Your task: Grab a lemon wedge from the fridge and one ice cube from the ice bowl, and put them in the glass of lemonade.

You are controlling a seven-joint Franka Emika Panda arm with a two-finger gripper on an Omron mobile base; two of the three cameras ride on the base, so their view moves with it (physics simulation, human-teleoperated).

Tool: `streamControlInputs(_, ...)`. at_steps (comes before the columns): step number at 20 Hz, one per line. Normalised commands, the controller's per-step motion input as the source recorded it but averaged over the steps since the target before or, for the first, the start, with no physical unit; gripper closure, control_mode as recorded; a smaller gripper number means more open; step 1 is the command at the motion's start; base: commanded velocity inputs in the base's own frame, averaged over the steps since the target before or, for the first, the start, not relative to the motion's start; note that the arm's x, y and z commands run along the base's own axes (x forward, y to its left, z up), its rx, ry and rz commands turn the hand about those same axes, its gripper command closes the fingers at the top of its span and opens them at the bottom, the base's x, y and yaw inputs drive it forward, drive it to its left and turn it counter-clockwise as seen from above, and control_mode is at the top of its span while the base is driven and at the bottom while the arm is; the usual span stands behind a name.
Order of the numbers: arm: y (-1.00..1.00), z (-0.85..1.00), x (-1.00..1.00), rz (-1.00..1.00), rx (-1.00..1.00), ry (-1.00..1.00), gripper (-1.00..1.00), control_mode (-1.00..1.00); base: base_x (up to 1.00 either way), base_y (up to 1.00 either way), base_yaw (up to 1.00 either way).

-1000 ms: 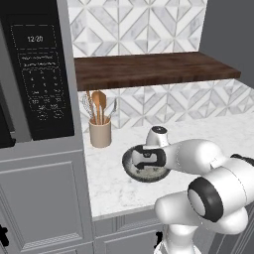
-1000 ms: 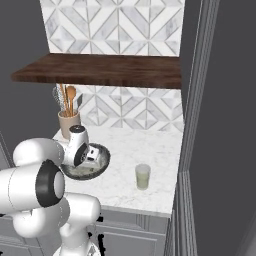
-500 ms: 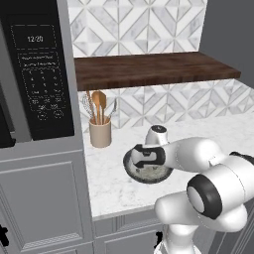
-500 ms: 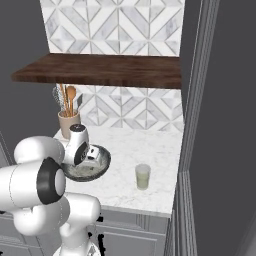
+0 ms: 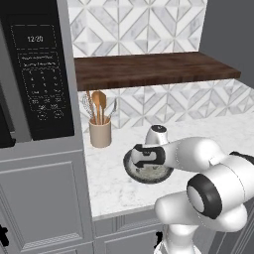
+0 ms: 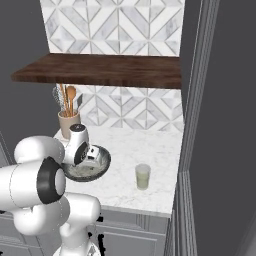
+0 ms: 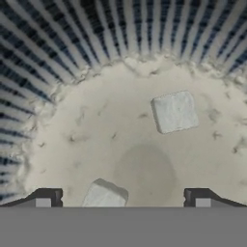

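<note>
The ice bowl (image 5: 133,171) (image 6: 102,167), dark-rimmed and pale speckled inside (image 7: 120,144), sits on the white marble counter. My gripper (image 5: 149,167) (image 6: 94,161) (image 7: 123,200) points down into it, open, with nothing held. One ice cube (image 7: 174,112) lies further in on the bowl's floor. A second ice cube (image 7: 103,197) lies between my dark fingertips (image 7: 46,198), nearer the left one. The glass of lemonade (image 6: 143,176) stands to the right of the bowl, apart from it. The fridge (image 6: 210,130) rises dark grey at the counter's right end. The lemon wedge is out of view.
A beige crock (image 5: 100,133) (image 6: 68,123) with wooden utensils stands behind the bowl by the tiled wall. A dark wooden shelf (image 5: 149,69) hangs above the counter. A black microwave (image 5: 42,84) sits in the tall cabinet on the left.
</note>
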Motion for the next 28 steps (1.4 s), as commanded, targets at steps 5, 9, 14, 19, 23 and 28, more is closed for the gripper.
streamControlInputs(5,0.0,0.0,0.0,0.0,0.0,0.0,1.0,-1.0,0.0,0.0,0.0)
streamControlInputs(9,0.0,0.0,0.0,0.0,0.0,0.0,1.0,-1.0,0.0,0.0,0.0)
streamControlInputs(14,0.0,0.0,0.0,0.0,0.0,0.0,1.0,-1.0,0.0,0.0,0.0)
streamControlInputs(19,0.0,0.0,0.0,0.0,0.0,0.0,1.0,-1.0,0.0,0.0,0.0)
streamControlInputs(23,-0.03,0.42,0.0,0.0,0.02,-0.01,1.0,-1.0,0.0,0.0,0.0)
streamControlInputs(28,-0.19,0.58,-0.05,0.0,0.06,-0.04,1.0,-1.0,0.0,0.0,0.0)
